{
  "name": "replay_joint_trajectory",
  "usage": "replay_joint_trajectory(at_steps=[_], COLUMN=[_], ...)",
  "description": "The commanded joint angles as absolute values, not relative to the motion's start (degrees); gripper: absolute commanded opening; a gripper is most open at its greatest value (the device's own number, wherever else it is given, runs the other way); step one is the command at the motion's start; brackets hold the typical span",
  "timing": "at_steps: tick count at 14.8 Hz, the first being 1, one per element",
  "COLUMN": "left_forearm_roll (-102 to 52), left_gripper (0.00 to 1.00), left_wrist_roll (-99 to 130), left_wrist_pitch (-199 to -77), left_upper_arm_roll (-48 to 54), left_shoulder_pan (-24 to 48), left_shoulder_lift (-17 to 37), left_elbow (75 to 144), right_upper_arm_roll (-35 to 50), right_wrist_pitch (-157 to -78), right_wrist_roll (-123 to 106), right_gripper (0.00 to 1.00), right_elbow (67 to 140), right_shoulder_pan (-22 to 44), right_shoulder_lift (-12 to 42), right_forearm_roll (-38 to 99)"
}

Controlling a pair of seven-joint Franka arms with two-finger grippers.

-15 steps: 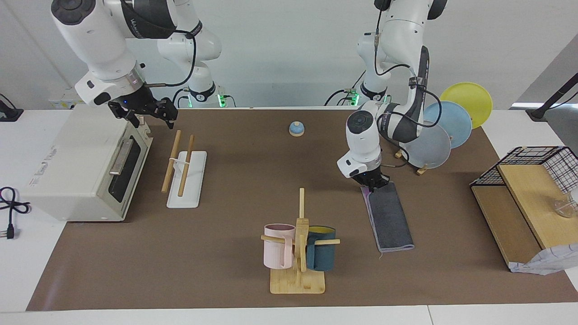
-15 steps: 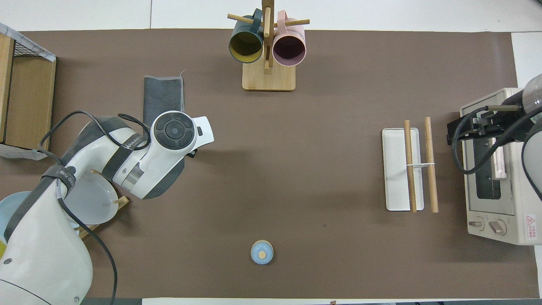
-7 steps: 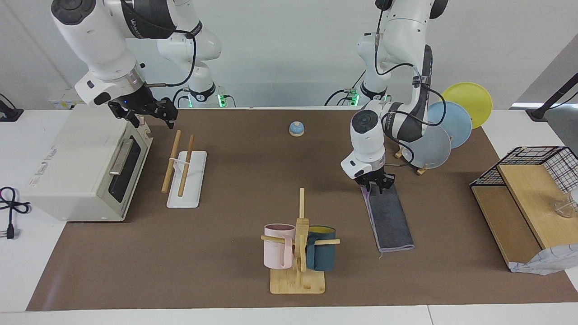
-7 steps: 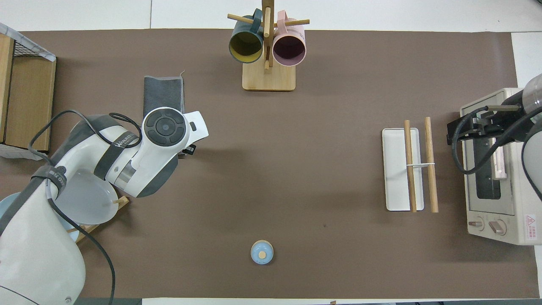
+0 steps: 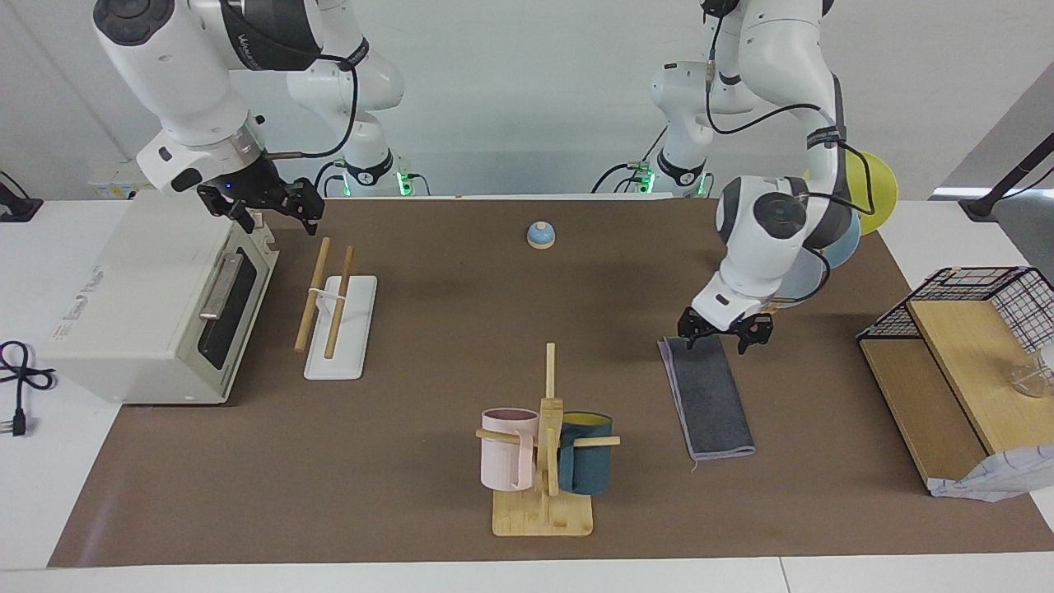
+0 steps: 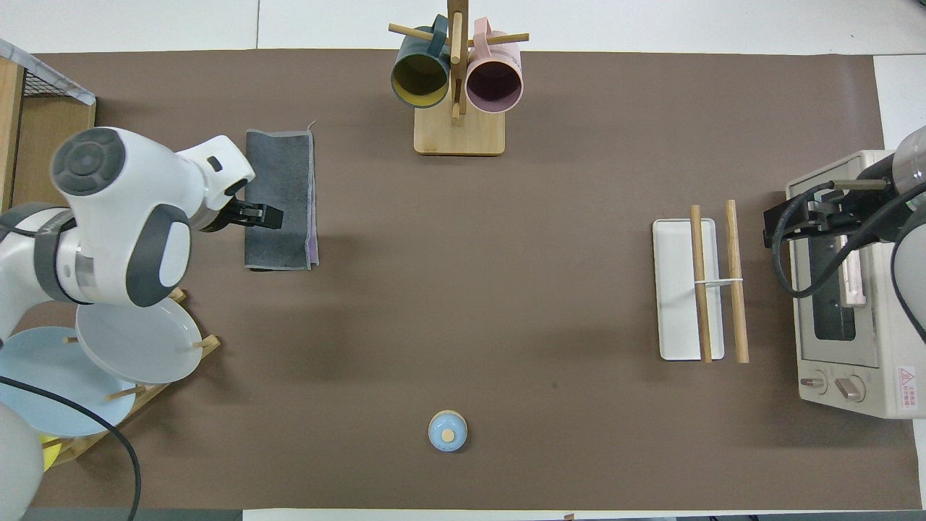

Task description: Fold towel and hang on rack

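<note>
A: Where is the folded dark grey towel (image 5: 708, 399) with the thin purple edge?

B: It lies flat as a long strip on the brown-covered desk (image 5: 428, 329), toward the left arm's end, between the wooden mug tree (image 5: 545, 461) and the wire-mesh basket on its wooden box (image 5: 963, 346). The left gripper (image 5: 724, 332) hovers just above the strip's end nearer the robots, jaws spread apart and holding nothing.

A: And the rack of two light-wood dowel bars on a flat white base (image 5: 336, 323)?

B: Well apart from the towel, toward the right arm's end, just beside the white toaster oven (image 5: 156, 305). The right gripper (image 5: 272, 207) hangs over the oven's front corner near the bars' ends; its jaws are open and empty. That arm waits.

A: Any containers?

B: A pink mug (image 6: 495, 81) and a dark teal mug with a yellow inside (image 6: 419, 76) hang on the mug tree's pegs; both look empty from above. A wooden plate stand (image 6: 137, 383) near the left arm's base holds a pale grey plate (image 6: 130, 347), a light blue plate (image 6: 51, 391) and a yellow plate (image 5: 877, 185). A small blue round bell (image 5: 540, 235) sits close to the robots, mid-desk.

A: Any writing?

B: A red warning label (image 6: 906, 378) beside the oven's knobs, too small to read; lettering on the arms' bands is unclear too
</note>
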State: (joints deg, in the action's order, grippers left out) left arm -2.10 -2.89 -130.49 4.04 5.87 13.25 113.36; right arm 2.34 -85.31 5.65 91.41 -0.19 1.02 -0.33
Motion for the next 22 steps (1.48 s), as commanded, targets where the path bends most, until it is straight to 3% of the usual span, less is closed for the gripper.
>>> replay_joint_trajectory(at_steps=[1,5,11,22], left_forearm_roll=[-11.91,-22.92,-25.14,-25.58], left_gripper=[1.00,1.00,0.99,0.60], left_wrist_roll=[-10.00,-17.48,-18.54,-18.37], left_wrist_pitch=[-133.59,-134.38,-135.62,-135.00], left_upper_arm_roll=[4.39,4.39,4.48,4.57], left_shoulder_pan=[1.77,-0.08,0.53,0.79], left_shoulder_lift=[13.44,15.29,18.02,18.11], left_elbow=[115.31,115.40,115.40,116.10], right_upper_arm_roll=[2.55,2.55,2.55,2.55], right_wrist_pitch=[-84.73,-84.73,-84.73,-84.73], right_wrist_roll=[6.42,6.42,6.42,6.42], right_gripper=[1.00,1.00,1.00,1.00], right_elbow=[91.93,91.93,91.93,91.93], right_shoulder_pan=[-0.53,-0.53,-0.53,-0.53], right_shoulder_lift=[0.18,0.18,0.18,0.18], right_forearm_roll=[0.70,0.70,0.70,0.70])
